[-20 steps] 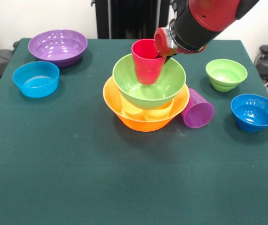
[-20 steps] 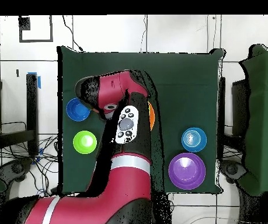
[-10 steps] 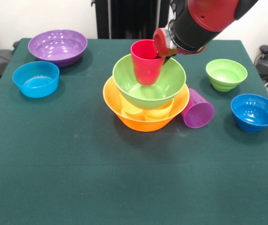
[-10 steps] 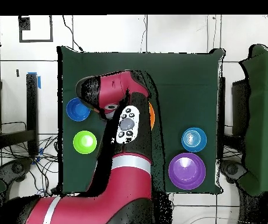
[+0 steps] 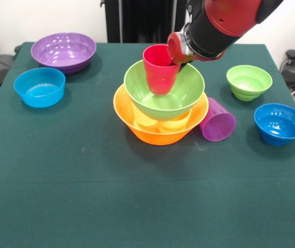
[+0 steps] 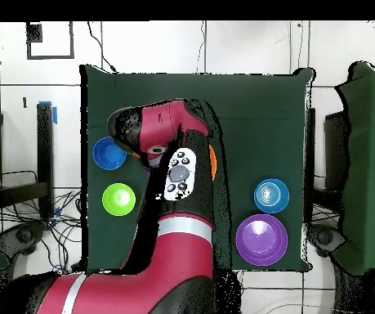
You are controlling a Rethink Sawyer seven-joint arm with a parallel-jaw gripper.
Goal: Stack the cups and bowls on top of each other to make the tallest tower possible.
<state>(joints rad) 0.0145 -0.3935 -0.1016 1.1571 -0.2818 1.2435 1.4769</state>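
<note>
The tower is a large orange bowl point(image 5: 137, 132) with a large lime green bowl point(image 5: 188, 90) resting on two yellowish cups point(image 5: 144, 120) inside it. A red-pink cup point(image 5: 160, 70) hangs upright, slightly tilted, inside the green bowl's hollow. My gripper point(image 5: 178, 60) is shut on the far-right part of its rim. A purple cup point(image 5: 217, 120) lies on its side against the orange bowl's right flank. In the overhead view the arm covers the tower, leaving only an orange bowl sliver point(image 6: 212, 163), and the gripper is hidden.
In the front view, a large purple bowl point(image 5: 63, 51) and a small blue bowl point(image 5: 39, 87) stand at the left. A small green bowl point(image 5: 249, 81) and another small blue bowl point(image 5: 280, 123) stand at the right. The near half of the green cloth holds nothing.
The gripper and the red-pink cup have drifted slightly left over the green bowl. Nothing else has moved.
</note>
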